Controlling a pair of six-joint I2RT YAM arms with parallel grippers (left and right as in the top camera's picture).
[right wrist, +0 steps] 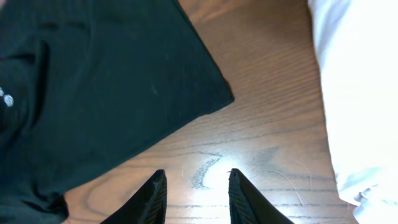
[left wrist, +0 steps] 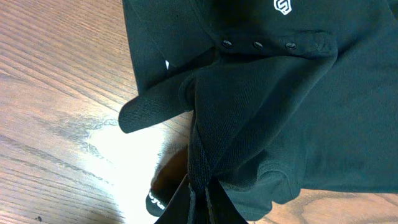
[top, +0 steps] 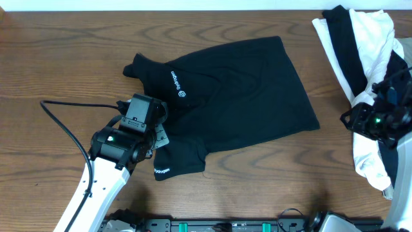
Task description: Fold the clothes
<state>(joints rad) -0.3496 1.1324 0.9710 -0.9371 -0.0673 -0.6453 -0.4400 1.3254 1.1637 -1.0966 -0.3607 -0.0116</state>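
My left gripper [left wrist: 200, 198] is pinched shut on the sleeve-side edge of the black polo shirt [top: 238, 90], which is spread in the middle of the table [top: 64, 51]. My right gripper [right wrist: 196, 193] hangs empty, jaws apart, over bare wood beside the hem. I judge the first fold is starting; the next move calls for grasping the hem corner with my right gripper.

We see the left gripper [left wrist: 200, 198] at the bottom edge, its jaws pressed together on a ridge of the black garment [left wrist: 280, 112], which bunches up into them. A white logo [left wrist: 283, 6] sits at the top, with three small round studs [left wrist: 258, 45] in a row below it. A rounded flap [left wrist: 149, 109], perhaps a collar tip, juts left over the wooden table [left wrist: 56, 93]. White lettering [left wrist: 154, 200] shows beside the fingers, too small to read.
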